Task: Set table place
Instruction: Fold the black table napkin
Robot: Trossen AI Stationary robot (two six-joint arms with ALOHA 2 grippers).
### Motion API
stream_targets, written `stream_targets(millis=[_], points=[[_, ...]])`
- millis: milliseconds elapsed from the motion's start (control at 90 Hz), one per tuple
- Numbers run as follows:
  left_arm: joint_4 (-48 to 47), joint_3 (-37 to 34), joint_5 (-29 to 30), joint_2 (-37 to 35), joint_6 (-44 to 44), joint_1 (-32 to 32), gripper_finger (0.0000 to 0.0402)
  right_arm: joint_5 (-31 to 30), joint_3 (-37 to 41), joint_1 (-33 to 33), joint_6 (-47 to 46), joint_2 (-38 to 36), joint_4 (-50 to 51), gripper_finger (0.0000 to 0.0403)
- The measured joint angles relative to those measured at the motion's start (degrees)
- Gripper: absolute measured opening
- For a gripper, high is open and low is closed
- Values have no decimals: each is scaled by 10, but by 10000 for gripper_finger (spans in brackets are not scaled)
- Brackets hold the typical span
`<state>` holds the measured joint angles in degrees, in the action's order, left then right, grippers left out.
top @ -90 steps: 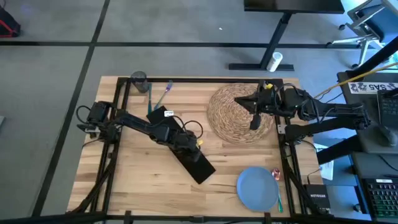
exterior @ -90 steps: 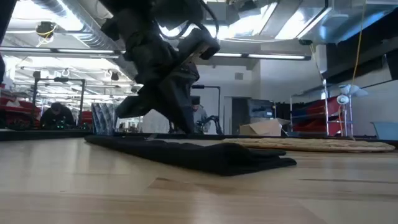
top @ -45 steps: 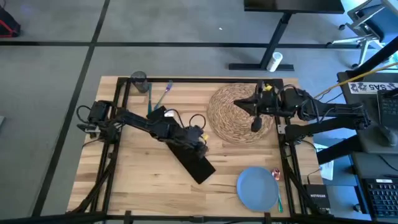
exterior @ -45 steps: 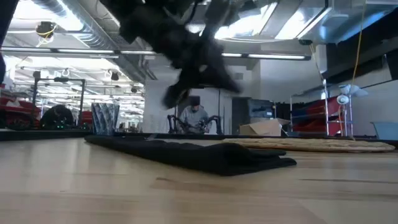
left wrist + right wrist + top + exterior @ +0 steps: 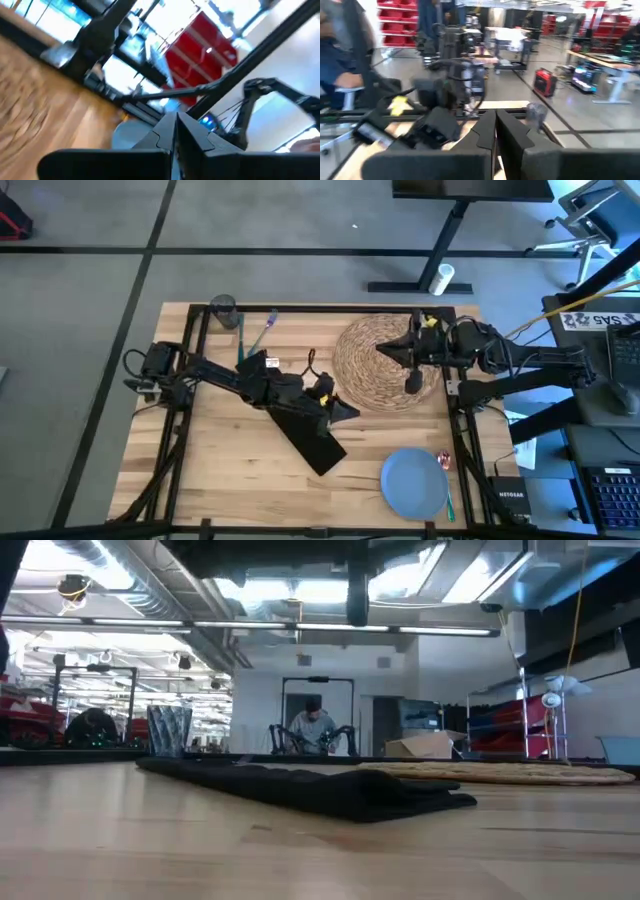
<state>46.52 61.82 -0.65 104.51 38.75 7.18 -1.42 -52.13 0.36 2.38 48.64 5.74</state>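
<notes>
At the table's (image 5: 220, 470) far-left corner stand a small grey glass (image 5: 223, 308) and some cutlery (image 5: 255, 332). Nearer the middle, the left gripper (image 5: 345, 411) hangs just right of the middle of the black napkin (image 5: 312, 438), which lies flat on the wood; its wrist view shows the fingers pressed together, holding nothing. Right of it, the woven placemat (image 5: 372, 360) lies at the far side, with the right gripper (image 5: 412, 383) over its middle, fingers likewise closed and empty. Toward the near-right corner sits the blue plate (image 5: 412, 484).
</notes>
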Motion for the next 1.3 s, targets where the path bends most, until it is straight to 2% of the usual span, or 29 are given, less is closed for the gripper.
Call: stream_targets(millis=[144,522,700,1011,1189,1300], points=[[65,0,7,0,-31,3,0,40,0,0,1,0,10,1],[230,0,7,0,-14,-1,0,29,0,0,37,2,13,1],[265,0,7,0,-17,0,0,25,0,0,38,10,11,1],[252,0,7,-11,-24,7,0,56,0,0,38,39,12,1],[200,14,7,-46,-152,14,0,56,0,0,39,40,10,1],[133,46,6,-73,-216,19,0,55,0,0,39,40,11,1]])
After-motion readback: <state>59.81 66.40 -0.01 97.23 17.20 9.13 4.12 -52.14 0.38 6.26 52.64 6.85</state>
